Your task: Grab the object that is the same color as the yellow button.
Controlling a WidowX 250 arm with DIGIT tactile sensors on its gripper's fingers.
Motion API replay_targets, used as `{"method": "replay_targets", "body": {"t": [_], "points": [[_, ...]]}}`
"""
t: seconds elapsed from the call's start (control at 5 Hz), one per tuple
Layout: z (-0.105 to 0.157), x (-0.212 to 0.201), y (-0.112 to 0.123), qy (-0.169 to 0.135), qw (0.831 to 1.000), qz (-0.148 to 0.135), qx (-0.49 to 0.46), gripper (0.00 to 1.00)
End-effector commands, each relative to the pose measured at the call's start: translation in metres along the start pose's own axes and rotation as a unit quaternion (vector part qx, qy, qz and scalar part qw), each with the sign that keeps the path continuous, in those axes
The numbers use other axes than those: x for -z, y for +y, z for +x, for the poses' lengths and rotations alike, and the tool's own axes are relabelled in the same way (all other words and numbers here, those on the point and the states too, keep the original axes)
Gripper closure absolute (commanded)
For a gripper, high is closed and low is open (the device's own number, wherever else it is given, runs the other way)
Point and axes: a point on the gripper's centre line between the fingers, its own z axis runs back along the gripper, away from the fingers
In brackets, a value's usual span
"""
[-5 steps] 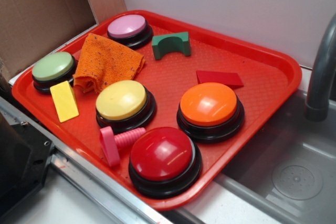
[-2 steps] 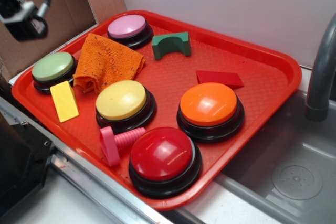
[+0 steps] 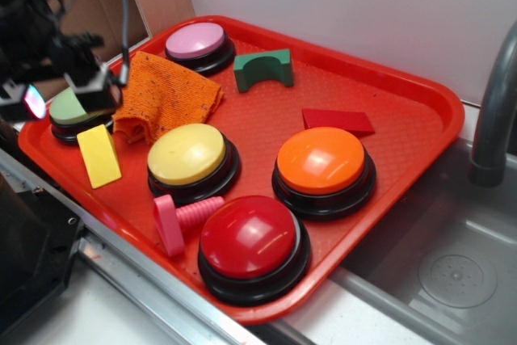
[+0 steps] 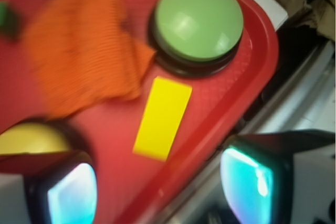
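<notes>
End effector (image 4: 160, 184) above yellow block (image 4: 163, 117), fingers apart, nothing held.
Block flat on tray (image 3: 420, 103) between green button (image 4: 198, 19) and rim; risks: skidding, snagging orange cloth (image 4: 79, 51).

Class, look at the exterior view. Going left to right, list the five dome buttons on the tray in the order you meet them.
Green button → yellow button → pink button → red button → orange button.
</notes>
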Motion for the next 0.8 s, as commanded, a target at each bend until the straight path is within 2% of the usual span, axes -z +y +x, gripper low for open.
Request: {"method": "replay_targets", "body": {"t": [0.0, 0.4, 0.6], "points": [[0.022, 0.042, 0.006, -0.044, 0.995, 0.047, -0.076, 0.0], [0.017, 0.061, 0.022, -0.042, 0.994, 0.066, -0.082, 0.0], [0.016, 0.068, 0.022, -0.034, 0.994, 0.067, -0.075, 0.0]]}}
